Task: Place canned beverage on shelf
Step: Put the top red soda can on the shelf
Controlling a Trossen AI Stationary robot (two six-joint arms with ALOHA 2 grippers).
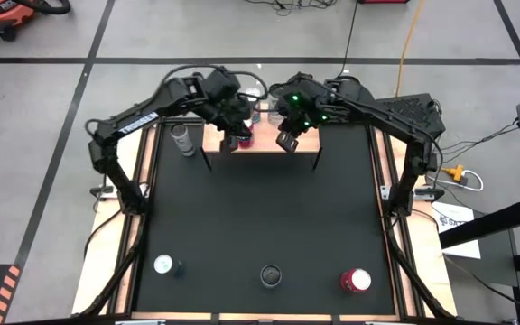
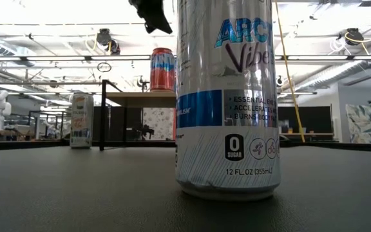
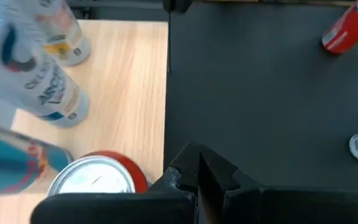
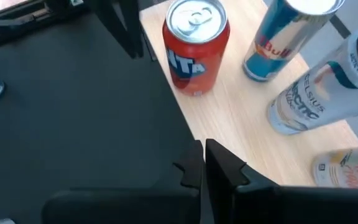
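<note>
The shelf [image 1: 264, 144] is a light-wood board on thin black legs at the table's far edge. Several cans stand on it: a red can [image 4: 196, 46] at a corner, a blue can [image 4: 278, 43], a white can [image 4: 316, 93] and a pale can [image 4: 347, 168]. My left gripper [image 1: 235, 140] is shut and empty, just above and beside the red can [image 3: 98, 180]. My right gripper [image 1: 287, 142] is shut and empty over the shelf's near edge [image 4: 241, 118], a little to the right of the red can.
A white can [image 1: 183, 140] stands on the table left of the shelf. Along the near edge stand a silver-topped can [image 1: 163, 264], a tall can [image 1: 271, 275] that fills the low view [image 2: 227, 96], and a red can [image 1: 355, 281]. The black table between is open.
</note>
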